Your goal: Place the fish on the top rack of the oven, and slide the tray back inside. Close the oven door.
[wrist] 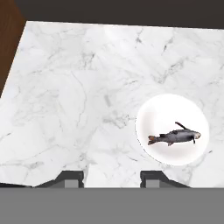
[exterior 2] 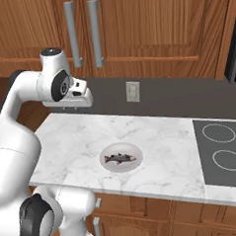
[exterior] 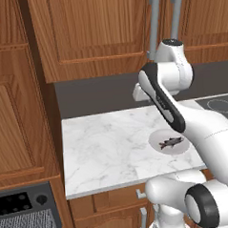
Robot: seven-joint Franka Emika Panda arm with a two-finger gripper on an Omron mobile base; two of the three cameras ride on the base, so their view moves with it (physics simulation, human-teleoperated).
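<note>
The slender dark grey-brown fish (wrist: 174,137) lay on a round white plate (wrist: 151,113) on the white marble counter (wrist: 78,96), well below the hovering claw (wrist: 111,178), whose fingers stood apart and empty. A good pick, I judged, meant shifting sideways until centred over the fish, straddling its narrow body across the length, then descending. No writing or brand was readable.

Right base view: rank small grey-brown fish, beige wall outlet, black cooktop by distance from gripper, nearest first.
1. fish, on white plate, below-right of gripper.
2. wall outlet, backsplash, right; too close to call against fish.
3. cooktop, counter's far right.
</note>
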